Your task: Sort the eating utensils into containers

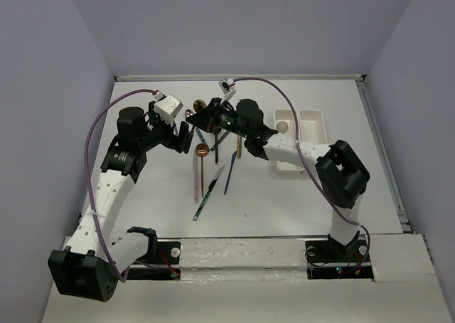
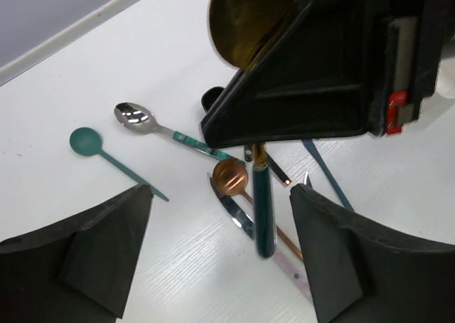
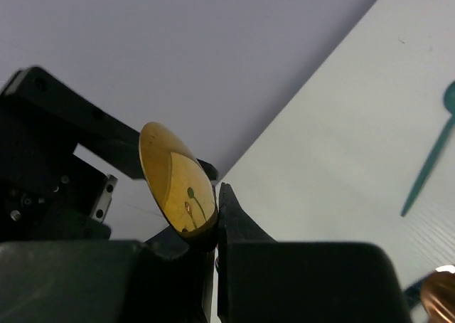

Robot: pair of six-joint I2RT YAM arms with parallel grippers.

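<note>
My right gripper (image 1: 207,118) is shut on a gold spoon with a dark teal handle. Its bowl (image 3: 178,188) sticks up past the fingers, and the handle (image 2: 263,213) hangs down over the pile. My left gripper (image 1: 178,134) is open and empty, right beside the right gripper; in its wrist view the hanging handle sits between its fingers (image 2: 106,255). On the table below lie a copper spoon (image 2: 229,175), a silver knife (image 2: 238,213), a silver spoon (image 2: 135,117) and a teal spoon (image 2: 85,141). The two joined white trays (image 1: 313,127) stand to the right.
More utensils lie spread in front of the grippers: a blue knife (image 1: 231,170), a pink-handled piece (image 1: 195,182) and another knife (image 1: 208,193). A beige spoon bowl (image 1: 282,127) shows in the left tray. The enclosure's back wall is close behind.
</note>
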